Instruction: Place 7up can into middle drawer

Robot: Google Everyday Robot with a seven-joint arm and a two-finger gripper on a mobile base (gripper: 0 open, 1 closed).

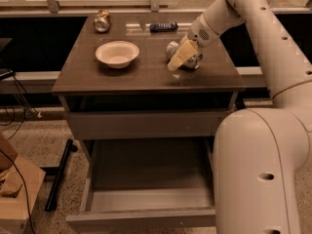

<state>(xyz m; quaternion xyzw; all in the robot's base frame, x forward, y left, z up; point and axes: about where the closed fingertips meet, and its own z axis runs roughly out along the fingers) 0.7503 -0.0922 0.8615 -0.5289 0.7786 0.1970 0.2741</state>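
Observation:
The 7up can [172,48], silvery-green and shiny, lies on its side on the right part of the cabinet top [146,77]. My gripper [179,57] reaches down from the upper right and sits right at the can, its cream-coloured tip covering the can's middle. The middle drawer [146,219] is pulled out below the cabinet, and its smooth grey tray holds nothing. The can is not lifted.
A white bowl [117,53] sits left of centre on the top. A bronze-gold can [102,21] stands at the back left, and a dark flat object [163,27] lies at the back. A shut grey drawer front [146,124] is above the open drawer. My white arm [263,145] fills the right side.

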